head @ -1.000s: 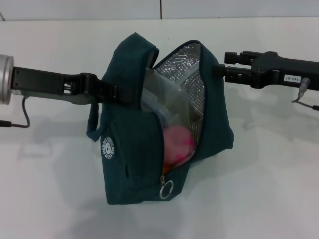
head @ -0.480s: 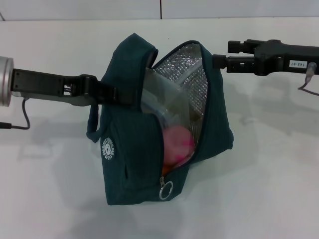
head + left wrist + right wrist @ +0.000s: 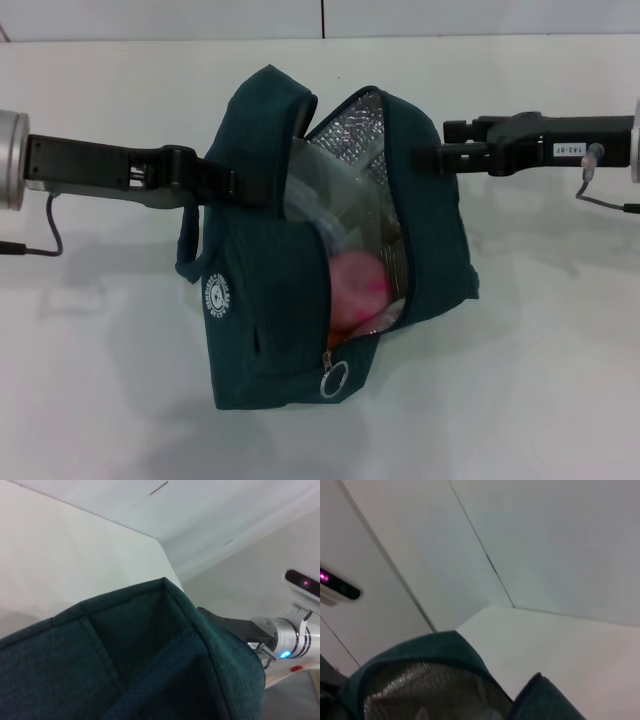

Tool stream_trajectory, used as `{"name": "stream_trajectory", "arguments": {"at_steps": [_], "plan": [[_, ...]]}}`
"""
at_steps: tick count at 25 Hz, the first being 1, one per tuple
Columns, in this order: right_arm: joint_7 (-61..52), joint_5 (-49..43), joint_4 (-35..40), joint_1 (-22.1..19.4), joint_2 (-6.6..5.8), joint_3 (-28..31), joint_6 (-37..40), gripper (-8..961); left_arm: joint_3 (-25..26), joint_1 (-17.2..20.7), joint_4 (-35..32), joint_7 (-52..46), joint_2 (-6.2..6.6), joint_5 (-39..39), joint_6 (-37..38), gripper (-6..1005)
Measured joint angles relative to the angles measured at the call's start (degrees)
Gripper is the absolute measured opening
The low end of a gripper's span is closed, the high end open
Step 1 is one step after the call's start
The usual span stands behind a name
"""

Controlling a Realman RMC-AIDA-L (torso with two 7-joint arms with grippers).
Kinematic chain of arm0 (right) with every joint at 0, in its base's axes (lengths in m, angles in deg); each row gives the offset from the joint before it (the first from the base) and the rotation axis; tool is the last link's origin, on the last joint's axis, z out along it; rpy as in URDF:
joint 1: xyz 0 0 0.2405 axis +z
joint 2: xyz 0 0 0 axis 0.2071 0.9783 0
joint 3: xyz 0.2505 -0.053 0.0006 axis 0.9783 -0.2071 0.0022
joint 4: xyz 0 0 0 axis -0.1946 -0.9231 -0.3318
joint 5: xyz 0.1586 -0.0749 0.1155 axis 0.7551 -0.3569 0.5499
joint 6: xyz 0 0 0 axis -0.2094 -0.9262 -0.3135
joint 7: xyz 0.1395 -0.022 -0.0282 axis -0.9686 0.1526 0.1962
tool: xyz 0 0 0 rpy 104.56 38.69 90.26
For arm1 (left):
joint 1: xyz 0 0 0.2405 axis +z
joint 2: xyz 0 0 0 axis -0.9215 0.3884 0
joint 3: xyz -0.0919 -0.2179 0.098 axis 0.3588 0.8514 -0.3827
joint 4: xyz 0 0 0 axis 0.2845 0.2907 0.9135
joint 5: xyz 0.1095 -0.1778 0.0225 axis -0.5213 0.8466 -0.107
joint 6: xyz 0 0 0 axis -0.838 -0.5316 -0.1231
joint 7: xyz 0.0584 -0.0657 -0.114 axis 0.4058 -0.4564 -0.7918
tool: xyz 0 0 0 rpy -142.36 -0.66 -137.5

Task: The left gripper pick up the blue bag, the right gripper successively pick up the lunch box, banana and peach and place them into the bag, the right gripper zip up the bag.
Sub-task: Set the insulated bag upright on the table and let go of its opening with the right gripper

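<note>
The blue bag (image 3: 260, 300) hangs upright with its base on the white table and its zip open, showing a silver lining (image 3: 385, 150). My left gripper (image 3: 240, 188) is shut on the bag's upper left fold. Inside, the clear lunch box (image 3: 320, 205) stands above the pink peach (image 3: 355, 288). The banana is hidden. My right gripper (image 3: 445, 156) touches the bag's upper right edge. The zip's ring pull (image 3: 334, 378) hangs low at the front. The bag fills the left wrist view (image 3: 125, 670), with the right arm (image 3: 235, 627) behind it. Its rim shows in the right wrist view (image 3: 420, 650).
The white table (image 3: 540, 380) stretches around the bag, with a wall behind. A cable (image 3: 50, 235) hangs from the left wrist and another (image 3: 605, 203) from the right wrist.
My right gripper rose a little, then came down and left against the bag's right edge. The bag's right wall shifted slightly and the opening narrowed. The left arm has not moved.
</note>
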Motion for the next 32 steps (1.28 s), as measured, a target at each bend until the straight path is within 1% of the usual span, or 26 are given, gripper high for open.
{"name": "stream_trajectory", "arguments": {"at_steps": [4,15,20,23,27,32], "plan": [[-0.86,-0.34,-0.07,0.05,0.02,0.0,-0.19,818,0.0,0.09,0.04,0.12,-0.04,0.02,-0.19,48],[-2.31,-1.03,-0.34,1.17,0.03,-1.4,-0.32,784,0.0,-0.01,0.09,0.29,-0.09,0.06,-0.2,49],[-1.71,-0.93,-0.19,1.36,0.03,-2.17,-0.27,579,-0.11,-0.02,0.09,0.31,-0.09,0.08,-0.2,49],[-1.56,-0.74,0.19,1.22,0.03,-2.19,-0.12,382,-0.18,0.09,0.09,0.32,-0.09,0.1,-0.2,49],[-0.58,0.03,0.47,1.03,0.03,-1.72,1.2,350,-0.27,0.12,0.1,0.39,-0.09,0.14,-0.2,49],[1.27,3.61,2.06,0.34,0.01,-1.4,3.97,311,-0.35,0.16,0.09,0.49,-0.21,0.29,-0.1,49]]}}
